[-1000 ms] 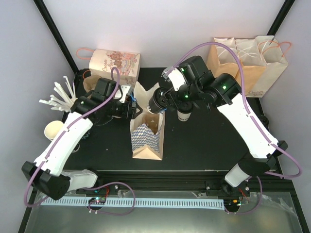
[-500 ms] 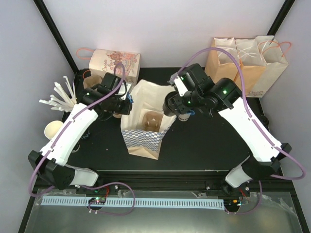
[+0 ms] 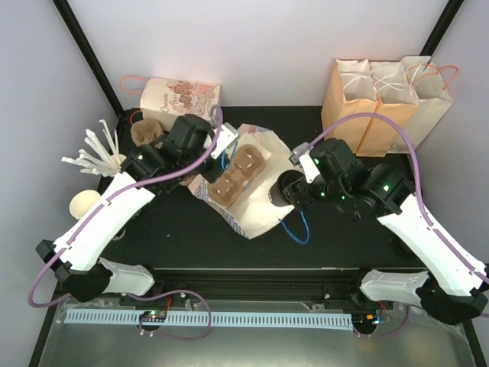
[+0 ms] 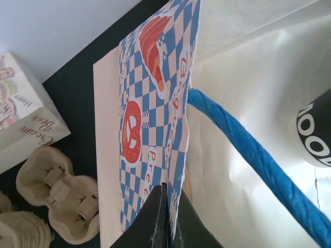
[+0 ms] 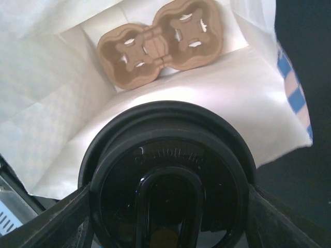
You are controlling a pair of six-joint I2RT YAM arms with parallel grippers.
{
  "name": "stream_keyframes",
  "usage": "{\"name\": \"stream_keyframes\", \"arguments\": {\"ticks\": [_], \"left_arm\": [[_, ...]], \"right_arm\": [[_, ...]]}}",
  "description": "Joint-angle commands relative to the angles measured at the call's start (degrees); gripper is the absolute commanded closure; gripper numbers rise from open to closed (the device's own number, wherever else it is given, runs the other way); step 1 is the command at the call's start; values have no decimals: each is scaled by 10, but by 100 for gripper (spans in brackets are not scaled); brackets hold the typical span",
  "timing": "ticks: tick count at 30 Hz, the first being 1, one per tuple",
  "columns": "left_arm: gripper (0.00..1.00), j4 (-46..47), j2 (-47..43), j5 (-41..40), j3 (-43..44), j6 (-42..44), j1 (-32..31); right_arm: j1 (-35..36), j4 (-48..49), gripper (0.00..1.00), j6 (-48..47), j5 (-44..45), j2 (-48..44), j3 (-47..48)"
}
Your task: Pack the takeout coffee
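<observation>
A takeout coffee cup (image 3: 276,191) with a black lid (image 5: 168,188) lies sideways in my right gripper (image 3: 285,188), which is shut on it. Its base faces the mouth of a paper bag (image 3: 258,210) with a blue check print (image 4: 150,113). The bag is tipped over toward the right. A brown pulp carrier (image 5: 160,46) sits deep inside it (image 3: 235,173). My left gripper (image 4: 168,204) is shut on the bag's rim, at the bag's upper left (image 3: 223,149). In the left wrist view the cup's printed side (image 4: 314,135) shows at the right edge.
The bag's blue cord handle (image 4: 248,150) loops out in front of the cup (image 3: 294,229). Spare carriers (image 4: 57,188) and a printed box bag (image 3: 179,95) stand at the back left. Orange paper bags (image 3: 382,99) stand at the back right. White utensils (image 3: 95,157) and plain cups (image 3: 84,203) are at the left.
My left gripper closed on the bag's rim and pulled the upright bag over onto its side. The right arm drew back to the right with the cup, now at the bag's mouth.
</observation>
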Motion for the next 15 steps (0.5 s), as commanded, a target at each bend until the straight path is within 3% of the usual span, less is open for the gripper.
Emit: {"name": "stream_keyframes", "arguments": {"ticks": [1, 9, 15], "left_arm": [[98, 62, -20, -41, -44, 61, -35], [98, 82, -26, -42, -79, 36, -54], [98, 87, -50, -41, -72, 32, -62]], "right_arm": [[20, 93, 43, 17, -4, -48, -84], [53, 212, 45, 26, 15, -95, -170], [75, 230, 45, 16, 28, -48, -118]]}}
